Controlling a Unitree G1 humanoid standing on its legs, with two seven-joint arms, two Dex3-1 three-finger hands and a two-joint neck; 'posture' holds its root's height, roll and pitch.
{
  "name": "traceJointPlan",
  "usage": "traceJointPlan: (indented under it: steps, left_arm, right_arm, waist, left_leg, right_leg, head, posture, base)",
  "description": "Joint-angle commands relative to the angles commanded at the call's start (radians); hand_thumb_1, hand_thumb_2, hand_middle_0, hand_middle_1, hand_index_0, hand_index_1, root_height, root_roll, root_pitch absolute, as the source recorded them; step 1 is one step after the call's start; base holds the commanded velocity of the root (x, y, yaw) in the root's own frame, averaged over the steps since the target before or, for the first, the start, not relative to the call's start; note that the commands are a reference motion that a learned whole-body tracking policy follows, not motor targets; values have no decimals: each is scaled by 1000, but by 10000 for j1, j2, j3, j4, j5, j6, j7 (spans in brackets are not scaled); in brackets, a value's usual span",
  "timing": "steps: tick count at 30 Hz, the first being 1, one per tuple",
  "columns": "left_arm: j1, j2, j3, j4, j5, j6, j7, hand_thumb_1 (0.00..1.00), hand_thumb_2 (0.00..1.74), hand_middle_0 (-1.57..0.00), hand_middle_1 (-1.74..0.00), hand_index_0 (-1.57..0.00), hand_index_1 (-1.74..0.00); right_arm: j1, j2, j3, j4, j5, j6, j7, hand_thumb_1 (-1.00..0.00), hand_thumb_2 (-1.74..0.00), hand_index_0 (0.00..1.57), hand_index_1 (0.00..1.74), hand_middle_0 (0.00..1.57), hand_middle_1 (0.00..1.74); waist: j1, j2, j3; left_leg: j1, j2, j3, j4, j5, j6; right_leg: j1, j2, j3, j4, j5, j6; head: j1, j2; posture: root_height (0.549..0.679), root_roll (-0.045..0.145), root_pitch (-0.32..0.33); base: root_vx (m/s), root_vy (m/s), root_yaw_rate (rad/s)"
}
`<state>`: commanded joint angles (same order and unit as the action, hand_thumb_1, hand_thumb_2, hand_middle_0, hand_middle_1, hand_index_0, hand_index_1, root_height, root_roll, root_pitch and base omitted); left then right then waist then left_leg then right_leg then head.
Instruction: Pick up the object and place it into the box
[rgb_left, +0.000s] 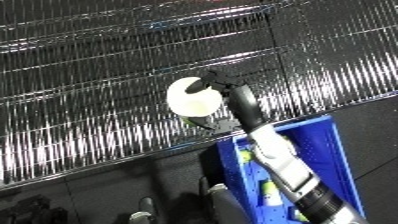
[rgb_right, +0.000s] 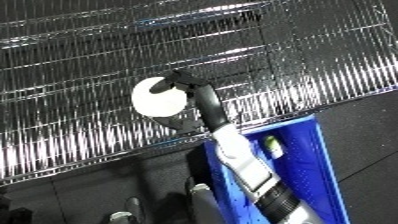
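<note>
A robot's head camera looks down on a shiny wire shelf that fills the upper part of the scene, with a dark floor below it. 1 arm reaches up from the lower right: a white and silver forearm ending in a black right hand. Its fingers and thumb are closed on the rim of a white bowl, which appears smooth and round. The bowl sits over the front part of the wire shelf; whether it rests on the wires or is lifted clear cannot be told. The left hand does not show.

Below and to the right, just beside the shelf's front edge, stands a blue bin, long and open-topped. The forearm crosses above it. Something small, yellow-green and white, lies inside the bin, too unclear to name.

The step in hand looks like the carry: the bowl is gripped, the bin is not yet reached. To do it well, the hand should probably rise enough for the bowl to clear the shelf's edge and the bin's near wall, then draw back and down until the bowl is over the bin's open middle before the fingers spread. A smooth bowl may slide out of the curled fingers if the wrist tips.
</note>
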<state>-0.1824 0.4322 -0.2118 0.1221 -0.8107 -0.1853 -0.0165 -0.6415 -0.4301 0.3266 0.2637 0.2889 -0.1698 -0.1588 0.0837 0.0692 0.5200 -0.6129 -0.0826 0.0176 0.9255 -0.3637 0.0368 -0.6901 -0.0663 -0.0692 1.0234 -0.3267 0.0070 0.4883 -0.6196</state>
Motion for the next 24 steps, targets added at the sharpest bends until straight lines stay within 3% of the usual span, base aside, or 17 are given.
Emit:
traceJointPlan:
  steps: [10,19,24]
  left_arm:
    - [193,27,253,-52,60,-235,-73,1000,1740,-1570,-1740,-1570,-1740]
    - [525,20,780,-134,216,-366,-187,1000,1740,-1570,-1740,-1570,-1740]
    - [622,17,1066,-88,258,-387,-264,1000,1740,-1570,-1740,-1570,-1740]
  right_arm:
    - [680,-124,-611,-1001,-149,-378,-409,-750,-1305,1178,1305,1178,1305]
    - [2221,-365,-1718,-2490,-315,-1208,-541,-750,-1305,1178,1305,1178,1305]
    - [2851,-571,-2254,-3172,-427,-1334,-703,-750,-1305,1178,1305,1178,1305]
  waist:
    - [-231,-107,0]
    - [-673,-307,-7]
    - [-903,-375,-126]
  left_leg:
    - [329,89,-32,-397,81,-4]
    - [874,357,-3,-875,181,-44]
    - [1145,510,84,-1220,279,-93]
  right_leg:
    - [293,88,40,-353,88,57]
    - [844,215,201,-910,232,163]
    - [1139,262,278,-1337,348,210]
  head:
    - [156,198]
    - [19,506]
    - [232,686]
  posture:
    - [606,61,40]
    - [615,58,28]
    - [622,59,31]
  base:
    - [-54,-32,-72]
    - [-62,-47,-181]
    - [-55,-34,-224]
